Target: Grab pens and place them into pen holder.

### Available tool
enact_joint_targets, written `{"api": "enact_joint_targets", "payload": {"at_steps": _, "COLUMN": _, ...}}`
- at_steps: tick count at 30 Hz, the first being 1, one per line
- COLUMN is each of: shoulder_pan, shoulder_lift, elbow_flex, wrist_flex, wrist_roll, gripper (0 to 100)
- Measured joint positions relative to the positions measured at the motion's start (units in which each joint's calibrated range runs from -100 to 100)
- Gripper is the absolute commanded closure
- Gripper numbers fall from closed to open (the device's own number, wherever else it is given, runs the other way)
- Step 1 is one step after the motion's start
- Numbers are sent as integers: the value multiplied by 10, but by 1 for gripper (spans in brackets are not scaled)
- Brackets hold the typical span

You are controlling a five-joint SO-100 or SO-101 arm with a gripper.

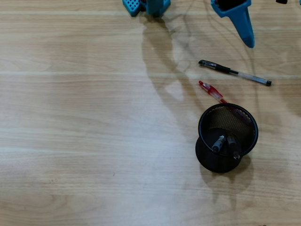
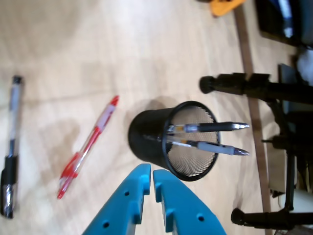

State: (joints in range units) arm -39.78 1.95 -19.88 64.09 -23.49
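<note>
The blue gripper is seen in the wrist view with its two fingers nearly together and nothing held between them, raised above the wooden table near the black wire-mesh pen holder. Two pens are seen standing inside the holder: the grey pen and the black pen with amber middle, both leaning against the rim. Two pens are left lying on the table. The red pen is seen in the overhead view just beside the holder, one end hidden behind its rim. The clear-barrelled pen with black cap lies further up, apart from the red one.
</note>
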Motion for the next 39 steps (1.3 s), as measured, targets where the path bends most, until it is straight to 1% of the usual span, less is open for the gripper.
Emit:
{"api": "enact_joint_targets", "payload": {"at_steps": 4, "shoulder_pan": -33, "shoulder_lift": 0, "elbow_flex": 0, "wrist_flex": 35, "wrist_roll": 10, "gripper": 98}}
{"api": "enact_joint_targets", "payload": {"at_steps": 10, "shoulder_pan": -39, "shoulder_lift": 45, "elbow_flex": 0, "wrist_flex": 72, "wrist_roll": 10, "gripper": 98}}
{"api": "enact_joint_targets", "payload": {"at_steps": 15, "shoulder_pan": -49, "shoulder_lift": 110, "elbow_flex": 0, "wrist_flex": 73, "wrist_roll": -8, "gripper": 98}}
{"api": "enact_joint_targets", "payload": {"at_steps": 20, "shoulder_pan": -67, "shoulder_lift": 168, "elbow_flex": 0, "wrist_flex": 79, "wrist_roll": -11, "gripper": 98}}
{"api": "enact_joint_targets", "payload": {"at_steps": 22, "shoulder_pan": -79, "shoulder_lift": 184, "elbow_flex": 0, "wrist_flex": 95, "wrist_roll": -16, "gripper": 98}}
{"api": "enact_joint_targets", "payload": {"at_steps": 28, "shoulder_pan": -104, "shoulder_lift": 197, "elbow_flex": 0, "wrist_flex": 161, "wrist_roll": -54, "gripper": 98}}
{"api": "enact_joint_targets", "payload": {"at_steps": 31, "shoulder_pan": -102, "shoulder_lift": 200, "elbow_flex": 0, "wrist_flex": 165, "wrist_roll": -59, "gripper": 96}}
{"api": "enact_joint_targets", "payload": {"at_steps": 33, "shoulder_pan": -99, "shoulder_lift": 200, "elbow_flex": 0, "wrist_flex": 166, "wrist_roll": -68, "gripper": 90}}
{"api": "enact_joint_targets", "payload": {"at_steps": 35, "shoulder_pan": -105, "shoulder_lift": 200, "elbow_flex": -4, "wrist_flex": 172, "wrist_roll": -93, "gripper": 85}}
{"api": "enact_joint_targets", "payload": {"at_steps": 39, "shoulder_pan": -111, "shoulder_lift": 208, "elbow_flex": -7, "wrist_flex": 172, "wrist_roll": -108, "gripper": 84}}
